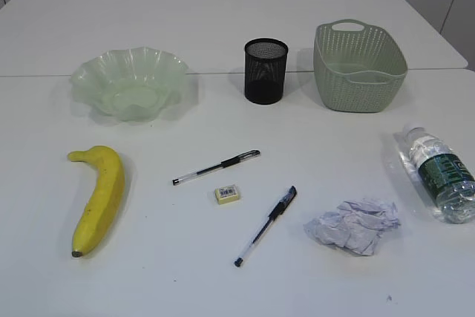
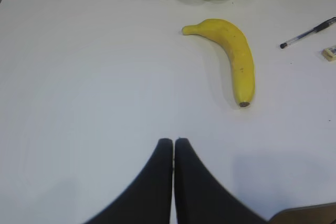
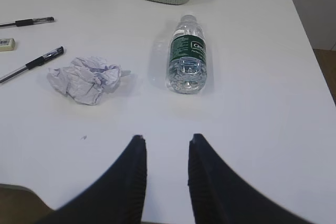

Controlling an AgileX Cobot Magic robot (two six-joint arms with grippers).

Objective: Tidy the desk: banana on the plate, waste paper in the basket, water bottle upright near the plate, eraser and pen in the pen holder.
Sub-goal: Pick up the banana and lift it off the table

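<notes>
Jaws of the left gripper (image 2: 173, 142) are closed on nothing above bare worktop (image 2: 79, 77), the right gripper (image 3: 165, 140) parted and empty near the right edge, short of the water bottle (image 3: 187, 56) lying flat.

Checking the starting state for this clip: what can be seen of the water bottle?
The water bottle is a small clear plastic one with a white cap and a dark green label around its middle. It looks to hold water. It lies on its side on the white desk, cap pointing toward the sage green basket, near the right edge. Nothing touches it but the desk; the crumpled paper lies apart.
</notes>
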